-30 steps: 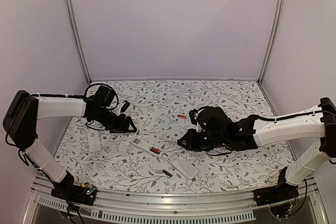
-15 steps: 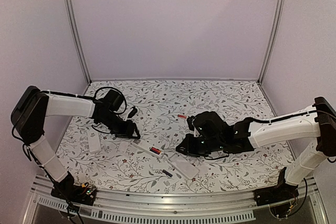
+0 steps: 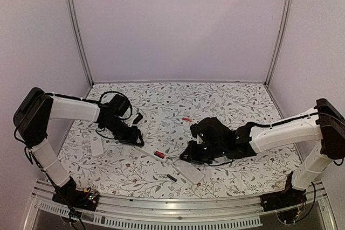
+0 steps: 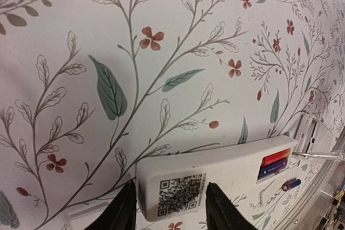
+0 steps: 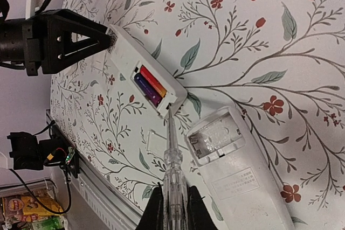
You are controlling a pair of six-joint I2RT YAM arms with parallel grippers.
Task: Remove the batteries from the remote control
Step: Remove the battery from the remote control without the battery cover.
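**Tool tip at the battery bay, both cells in place**

My right gripper (image 5: pixel 173 196) is clamped on the tool (image 5: pixel 171 154), a clear stick that runs out from between the fingers. Its thin tip sits at the end wall of the open bay of the remote (image 5: pixel 126 52). I cannot tell whether the tip touches a cell or only the plastic.

The batteries (image 5: pixel 151 84) lie side by side in that bay. The one with a red and orange jacket is nearer the remote's far edge, and the dark purple one is beside it. Both look fully seated.

My left gripper (image 3: pixel 139 140) is down at the other end of the remote, the end with the square code label. In the left wrist view its fingers (image 4: pixel 123 208) stand apart with the label showing between them. I cannot tell whether they press on the casing.

Just beside the tool lies a second remote (image 5: pixel 242 181), back up, with its bay bare. A thin cover (image 5: pixel 156 143) lies flat on the other side of the tool.

Out on the flowered table (image 3: pixel 226 100), a red cell (image 3: pixel 187 119) lies behind the right gripper. A dark cell (image 3: pixel 171 177) lies toward the near edge, close to the second remote.
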